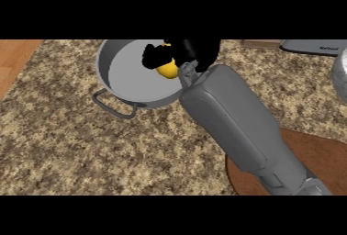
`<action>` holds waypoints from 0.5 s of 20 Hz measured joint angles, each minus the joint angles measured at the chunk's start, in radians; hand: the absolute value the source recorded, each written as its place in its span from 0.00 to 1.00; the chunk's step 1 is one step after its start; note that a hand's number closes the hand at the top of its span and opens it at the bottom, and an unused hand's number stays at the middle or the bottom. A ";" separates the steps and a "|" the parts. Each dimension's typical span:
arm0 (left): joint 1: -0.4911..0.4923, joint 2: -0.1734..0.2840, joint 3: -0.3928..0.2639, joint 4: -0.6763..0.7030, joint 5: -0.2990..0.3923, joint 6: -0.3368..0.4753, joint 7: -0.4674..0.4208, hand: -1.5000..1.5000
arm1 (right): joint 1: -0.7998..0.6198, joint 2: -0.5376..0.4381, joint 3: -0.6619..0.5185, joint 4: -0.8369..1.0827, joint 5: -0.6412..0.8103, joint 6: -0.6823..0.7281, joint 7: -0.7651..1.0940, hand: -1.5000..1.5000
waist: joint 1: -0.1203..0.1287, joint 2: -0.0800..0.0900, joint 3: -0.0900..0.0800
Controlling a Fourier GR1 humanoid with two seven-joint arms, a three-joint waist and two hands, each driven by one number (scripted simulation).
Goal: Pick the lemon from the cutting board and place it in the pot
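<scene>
Robot hand (181, 54) holds lemon (167, 69) over pot (129, 75).
Fingers curl round the lemon; the board (318, 156) lies bare, near right. Only release remains.

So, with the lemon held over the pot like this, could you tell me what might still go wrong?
1. The lemon hangs near the right rim of the pot, not its centre, so on release it could strike the rim and bounce onto the counter.
2. The right hand is low over the rim, so pulling back could nudge the pot.
</scene>
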 measured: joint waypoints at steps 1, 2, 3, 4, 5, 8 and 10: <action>-0.005 0.001 -0.003 0.000 0.000 0.000 -0.001 0.50 | -0.005 0.000 -0.004 0.022 -0.007 -0.007 -0.005 1.00 | 0.004 0.003 0.000; -0.012 0.002 -0.007 0.001 -0.001 0.000 0.000 0.50 | -0.010 0.000 -0.011 0.039 -0.018 -0.018 -0.007 1.00 | 0.008 0.005 0.000; -0.017 0.003 -0.011 0.002 -0.001 -0.002 -0.002 0.50 | -0.014 0.000 -0.020 0.057 -0.029 -0.035 -0.009 1.00 | 0.011 0.007 0.001; -0.023 0.003 -0.014 0.003 -0.002 -0.002 -0.002 0.50 | -0.018 0.000 -0.030 0.073 -0.040 -0.050 -0.010 0.00 | 0.016 0.008 0.001; -0.027 0.005 -0.016 0.003 -0.002 -0.002 -0.003 0.50 | -0.019 0.000 -0.041 0.087 -0.054 -0.070 -0.013 0.00 | 0.020 0.009 0.001; -0.042 0.006 -0.021 0.005 0.001 -0.001 -0.006 0.50 | -0.021 0.000 -0.080 0.112 -0.108 -0.141 -0.032 0.00 | 0.033 0.015 0.003; -0.049 0.005 -0.023 0.006 0.005 0.001 -0.009 0.50 | -0.024 0.000 -0.104 0.124 -0.141 -0.192 -0.052 0.00 | 0.042 0.017 0.004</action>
